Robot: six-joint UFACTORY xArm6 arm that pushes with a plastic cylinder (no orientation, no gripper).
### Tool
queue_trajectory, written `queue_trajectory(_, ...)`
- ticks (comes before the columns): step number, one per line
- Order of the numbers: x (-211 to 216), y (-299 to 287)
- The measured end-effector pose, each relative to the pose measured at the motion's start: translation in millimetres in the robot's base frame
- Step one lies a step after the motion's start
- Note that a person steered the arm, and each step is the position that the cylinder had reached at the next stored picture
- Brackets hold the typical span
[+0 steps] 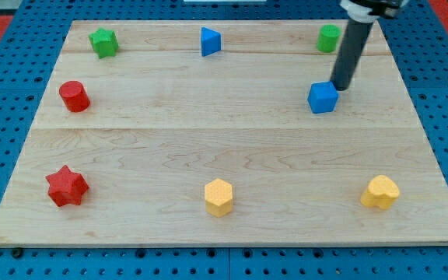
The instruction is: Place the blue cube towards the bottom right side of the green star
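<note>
Tip [341,87] fingerless, touching blue cube's [323,98] upper-right corner, well right of green star [103,42]: off-centre push likely spinning cube away.

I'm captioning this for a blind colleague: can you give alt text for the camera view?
My tip touches the blue cube at its upper right, far from the green star at the wooden board's top left. Six other coloured blocks sit around the edges.

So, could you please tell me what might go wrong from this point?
My tip sits at the blue cube's upper right corner, so an off-centre push may spin it or let it slip past. The green star is far across the board; the blue triangular block lies near that route and could get bumped.
</note>
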State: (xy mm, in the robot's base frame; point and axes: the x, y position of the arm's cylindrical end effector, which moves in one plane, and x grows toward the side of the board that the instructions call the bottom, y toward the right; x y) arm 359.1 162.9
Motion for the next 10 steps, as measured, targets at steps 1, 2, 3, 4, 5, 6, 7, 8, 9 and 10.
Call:
queue_trajectory(1,-14.6,-55.6)
queue_trajectory(2,-28.8,-105.9)
queue_trajectory(3,-12.3,-118.7)
queue_trajectory(4,-8.0,-56.7)
queue_trajectory(5,-9.6,10.7)
queue_trajectory(6,30.8,13.2)
queue_trajectory(7,13.8,-68.5)
queue_trajectory(8,-16.5,-156.8)
queue_trajectory(9,-3.7,-120.4)
queue_trajectory(10,2.9,-107.3)
